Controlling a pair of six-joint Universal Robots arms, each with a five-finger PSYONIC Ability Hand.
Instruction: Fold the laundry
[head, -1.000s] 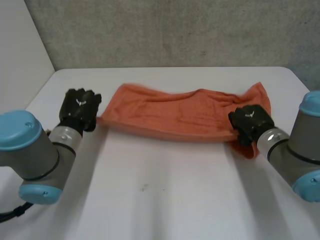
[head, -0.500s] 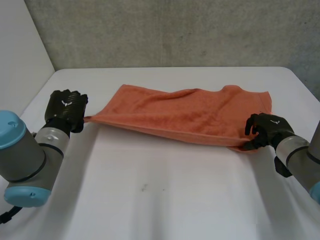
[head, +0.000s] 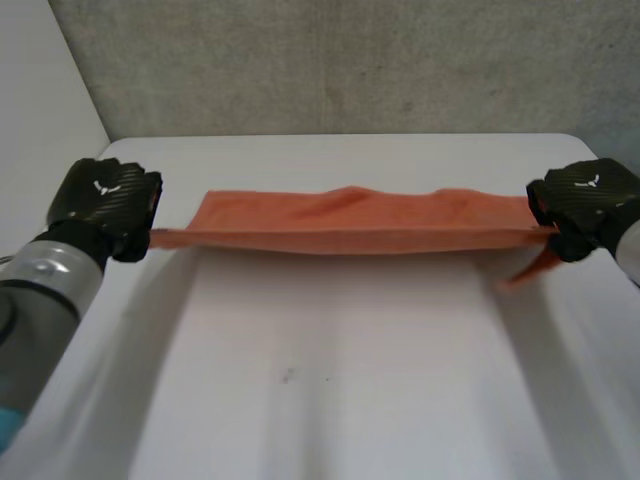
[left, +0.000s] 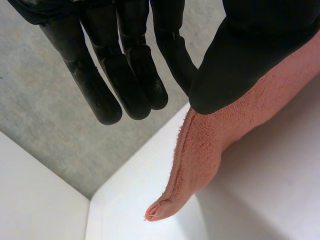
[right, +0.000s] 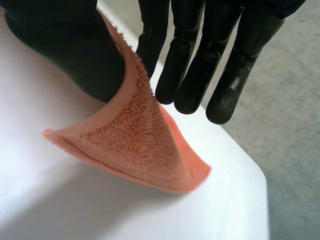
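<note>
White table (head: 330, 400) across the whole foreground, grey wall (head: 350, 60) rising behind the table's far edge. Above the table's middle, orange towel (head: 350, 225), pulled out into a long, narrow, nearly level band from the table's left side to its right side, raised off the surface, faint shadow on the table beneath. Near the table's right side, one loose towel corner drooping toward the table.

At the table's near left corner, left arm (head: 35, 300), grey. At the table's right edge, a small part of the right arm (head: 632, 250).

Left hand (head: 105, 205) above the table's left edge, on the towel's left end. Thumb (left: 250, 50) clamped down on the cloth, pinching it against the nearest finger. Remaining fingers (left: 100, 95) straight, close side by side, clear of the cloth.

Right hand (head: 585, 205) above the table's right edge, on the towel's right end. Thumb (right: 65, 50) pressing the cloth against the nearest finger, a pinch here too. Other fingers (right: 227, 75) straight, packed together, off the cloth. Below that pinch, the free corner fanned out in thick layered terry just above the table.
</note>
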